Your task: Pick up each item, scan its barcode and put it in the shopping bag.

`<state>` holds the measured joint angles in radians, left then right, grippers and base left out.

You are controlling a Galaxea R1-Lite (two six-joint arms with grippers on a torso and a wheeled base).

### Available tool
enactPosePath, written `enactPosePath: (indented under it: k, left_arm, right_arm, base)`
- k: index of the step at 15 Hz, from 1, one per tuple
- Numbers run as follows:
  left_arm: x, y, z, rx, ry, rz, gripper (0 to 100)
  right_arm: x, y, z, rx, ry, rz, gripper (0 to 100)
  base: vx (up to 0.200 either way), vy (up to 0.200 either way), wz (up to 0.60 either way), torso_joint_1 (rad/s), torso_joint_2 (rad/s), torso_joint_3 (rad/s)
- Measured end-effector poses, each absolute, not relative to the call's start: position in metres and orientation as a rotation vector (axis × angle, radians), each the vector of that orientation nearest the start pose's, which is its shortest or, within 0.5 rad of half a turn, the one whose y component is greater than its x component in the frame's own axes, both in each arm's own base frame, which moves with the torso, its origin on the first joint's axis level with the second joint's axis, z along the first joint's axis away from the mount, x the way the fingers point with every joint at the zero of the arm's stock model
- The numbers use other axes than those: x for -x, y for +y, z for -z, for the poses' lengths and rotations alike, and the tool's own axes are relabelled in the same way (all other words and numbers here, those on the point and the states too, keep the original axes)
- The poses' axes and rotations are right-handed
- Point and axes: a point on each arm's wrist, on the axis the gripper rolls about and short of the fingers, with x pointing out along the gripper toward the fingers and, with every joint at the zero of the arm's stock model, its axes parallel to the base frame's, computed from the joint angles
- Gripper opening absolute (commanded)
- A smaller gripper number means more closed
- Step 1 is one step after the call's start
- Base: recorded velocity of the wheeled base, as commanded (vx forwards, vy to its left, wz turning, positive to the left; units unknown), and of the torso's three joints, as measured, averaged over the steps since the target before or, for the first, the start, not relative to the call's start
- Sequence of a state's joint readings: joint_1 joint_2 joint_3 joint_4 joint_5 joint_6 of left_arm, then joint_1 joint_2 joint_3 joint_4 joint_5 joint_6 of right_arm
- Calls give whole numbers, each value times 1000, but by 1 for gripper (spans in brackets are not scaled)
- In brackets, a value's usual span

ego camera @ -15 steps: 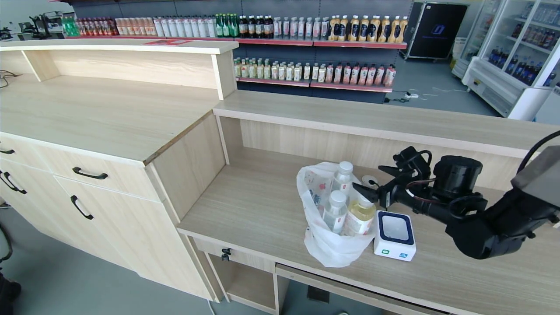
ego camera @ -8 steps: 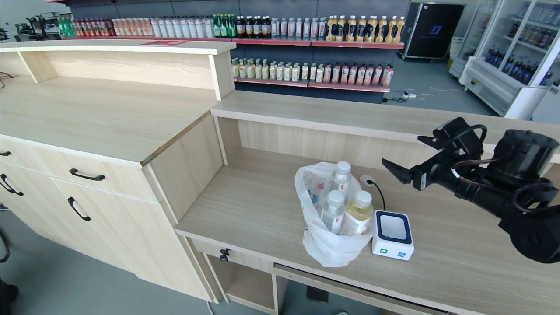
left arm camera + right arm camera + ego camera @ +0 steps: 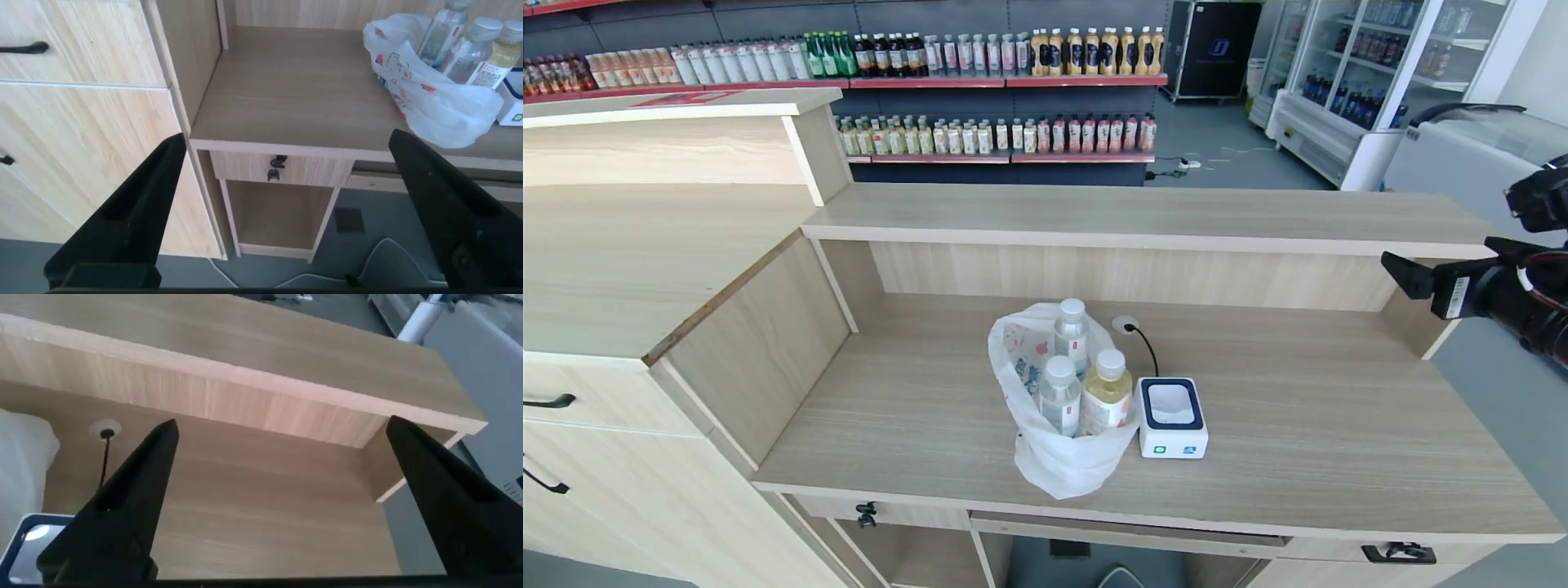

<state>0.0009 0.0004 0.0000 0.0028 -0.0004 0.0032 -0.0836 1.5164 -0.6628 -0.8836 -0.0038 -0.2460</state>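
- Apparently we are finishing: three bottles (image 3: 1062, 396) are sitting in the shopping bag (image 3: 1054, 469), left of the right end effector (image 3: 279, 429).
- It and the left end effector (image 3: 286, 143) are hanging spread, empty.

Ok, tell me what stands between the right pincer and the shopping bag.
Only the white scanner, low on the counter, beside the shopping bag on that side; the right pincer hangs over the counter's end.

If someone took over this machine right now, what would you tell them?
Left gripper: open, empty, raised before the counter.
Right gripper: open, empty, raised by the counter's right end.
Shopping bag stands on the counter beside the scanner, three bottles upright inside.
Done: those three bagged.
Left: probably nothing; whether they were scanned cannot be told.
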Motion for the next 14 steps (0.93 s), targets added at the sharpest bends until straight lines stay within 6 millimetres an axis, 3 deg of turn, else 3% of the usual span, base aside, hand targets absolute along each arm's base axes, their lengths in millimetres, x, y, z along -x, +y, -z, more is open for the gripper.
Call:
enactPosePath:
  k: [5, 8, 11, 14]
  left_arm:
    - [23, 0, -75, -3, 3, 0, 100]
    - [23, 0, -75, -3, 3, -1, 100]
    - [23, 0, -75, -3, 3, 0, 100]
    - [23, 0, -75, -3, 4, 1, 100]
  right_arm:
    - [-190, -18, -199, 214, 40, 83, 100]
    - [-166, -2, -208, 203, -20, 0, 100]
    - [-145, 6, -205, 103, -2, -60, 100]
    - [-107, 8, -174, 61, 45, -88, 100]
  base:
    - [0, 0, -240, -2, 1, 3]
    - [0, 0, 0, 0, 0, 0]
    - [0, 0, 0, 0, 0, 0]
    - [0, 0, 0, 0, 0, 0]
